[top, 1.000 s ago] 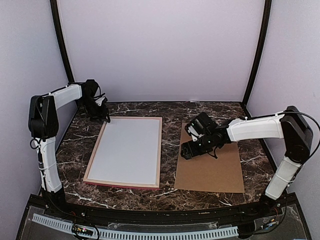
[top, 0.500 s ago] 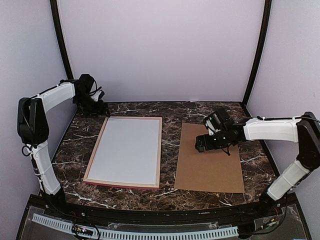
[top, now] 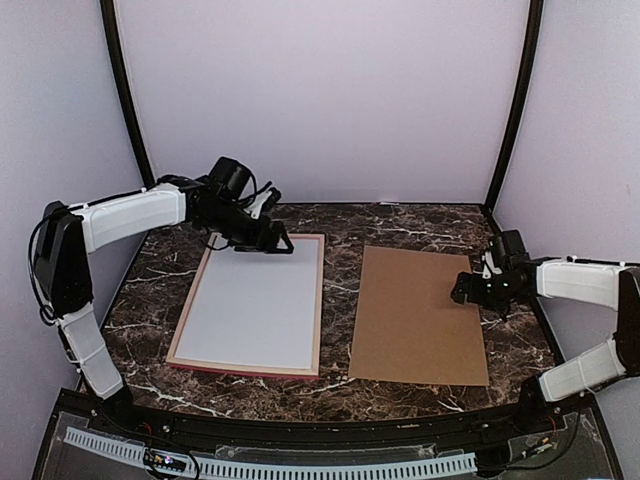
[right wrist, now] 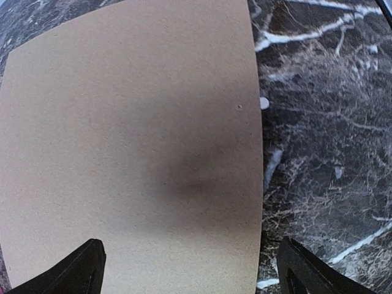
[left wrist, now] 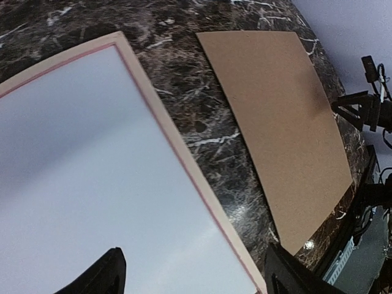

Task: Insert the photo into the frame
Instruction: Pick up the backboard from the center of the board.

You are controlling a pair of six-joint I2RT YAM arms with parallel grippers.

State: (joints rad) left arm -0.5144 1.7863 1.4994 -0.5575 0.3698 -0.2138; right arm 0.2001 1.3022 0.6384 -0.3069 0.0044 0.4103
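Dark marble counter (top: 345, 240), pale lilac walls behind, black poles in both back corners. Frame (top: 321, 300) lies flat on the left half of the counter, long side running front to back. Photo (top: 250, 305) sits inside it, white back up, filling the opening, with pink moulding showing all round. Brown board (top: 415, 320) lies flat just right of the frame, with a strip of bare marble between them, not touching. Left gripper (top: 282, 246) hangs over the frame's far edge, fingers spread wide, nothing between them; its wrist view looks down on the white sheet and the frame's right rail. Right gripper (top: 462, 292) is at the board's right edge, about mid-length, fingers also wide apart and holding nothing; its wrist view shows board on the left and marble on the right.
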